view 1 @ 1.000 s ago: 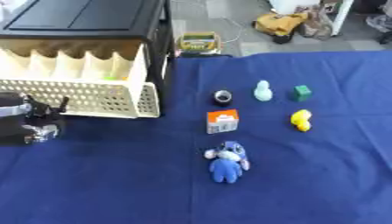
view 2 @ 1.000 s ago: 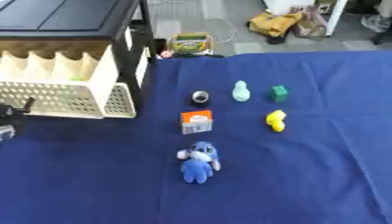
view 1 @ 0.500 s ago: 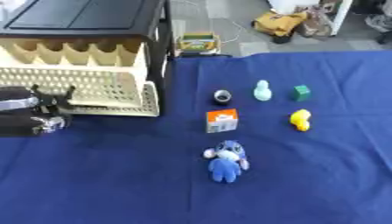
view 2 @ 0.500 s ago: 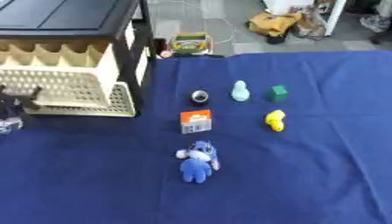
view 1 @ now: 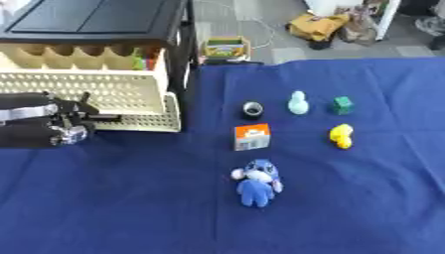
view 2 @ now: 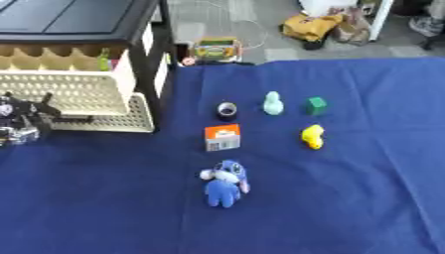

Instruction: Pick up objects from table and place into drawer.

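A blue cloth-covered table fills most of both eye views. At the upper left stands a black cabinet with a cream perforated drawer pulled out toward the viewer; divider peaks show along the drawer's back, and something green sits inside near its right end.

The left hand comes in from the left edge at mid height, just in front of the drawer's front wall. Its dark fingers reach toward the drawer's lower front edge, but whether they are spread, curled or gripping the drawer cannot be told from either view. The right hand does not show.

The objects to be picked up all lie on the cloth, right of the drawer and apart from the hand. A small dark ring-shaped roll sits nearest the drawer, with a pale mint bottle-shaped figure just to its right and a green cube further right. Below the roll stands an orange and white box. A yellow toy lies below the green cube. Nearest the lower centre of the frame lies a blue plush toy, head toward the box.

Beyond the far table edge, a colourful box rests on the grey floor.
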Robot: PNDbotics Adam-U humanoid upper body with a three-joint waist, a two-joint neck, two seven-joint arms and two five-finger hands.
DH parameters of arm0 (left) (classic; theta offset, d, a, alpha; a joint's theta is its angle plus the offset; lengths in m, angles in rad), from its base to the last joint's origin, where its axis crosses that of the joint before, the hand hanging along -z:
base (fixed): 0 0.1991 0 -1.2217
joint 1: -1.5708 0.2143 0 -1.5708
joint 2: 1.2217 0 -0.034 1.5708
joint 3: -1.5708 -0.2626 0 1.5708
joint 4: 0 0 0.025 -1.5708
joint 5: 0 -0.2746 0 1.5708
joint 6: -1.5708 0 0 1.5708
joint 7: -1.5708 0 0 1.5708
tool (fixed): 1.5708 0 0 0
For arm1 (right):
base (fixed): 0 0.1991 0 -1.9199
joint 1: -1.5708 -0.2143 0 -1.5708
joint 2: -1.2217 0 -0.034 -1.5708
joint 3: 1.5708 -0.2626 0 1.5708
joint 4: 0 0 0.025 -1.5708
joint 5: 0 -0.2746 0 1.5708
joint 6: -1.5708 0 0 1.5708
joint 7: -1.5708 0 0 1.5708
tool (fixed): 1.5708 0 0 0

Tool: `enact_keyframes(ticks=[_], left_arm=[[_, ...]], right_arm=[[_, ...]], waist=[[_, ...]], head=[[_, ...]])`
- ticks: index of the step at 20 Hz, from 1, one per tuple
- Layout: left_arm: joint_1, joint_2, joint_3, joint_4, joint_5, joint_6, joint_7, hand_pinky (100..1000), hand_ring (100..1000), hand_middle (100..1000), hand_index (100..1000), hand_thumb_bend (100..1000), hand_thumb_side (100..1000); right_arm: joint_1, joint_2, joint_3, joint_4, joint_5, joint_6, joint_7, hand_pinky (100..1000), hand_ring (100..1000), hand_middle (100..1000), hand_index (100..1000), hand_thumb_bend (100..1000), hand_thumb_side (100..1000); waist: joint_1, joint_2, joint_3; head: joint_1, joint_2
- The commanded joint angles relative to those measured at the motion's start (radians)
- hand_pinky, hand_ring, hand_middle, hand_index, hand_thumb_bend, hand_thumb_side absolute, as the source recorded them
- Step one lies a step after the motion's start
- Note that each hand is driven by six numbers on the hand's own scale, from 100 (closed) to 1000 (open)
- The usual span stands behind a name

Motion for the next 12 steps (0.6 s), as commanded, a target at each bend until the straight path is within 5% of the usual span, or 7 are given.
enact_keyframes(ticks=[1,12], left_arm=[[-0.027,0.011,0.01,0.007,-0.006,0.008,-0.005,530,645,698,1000,100,1000],[-0.079,-0.027,0.015,0.085,-0.065,0.015,0.041,541,650,708,1000,100,1000]], right_arm=[[-0.01,-0.015,-0.011,-0.017,-0.007,0.003,-0.001,634,651,560,723,311,867],[-0.009,-0.012,-0.014,-0.017,-0.011,0.004,-0.002,633,650,557,718,315,864]], waist=[[-0.001,-0.014,0.0],[-0.001,-0.013,-0.003]], head=[[0.001,-0.016],[0.005,-0.024]])
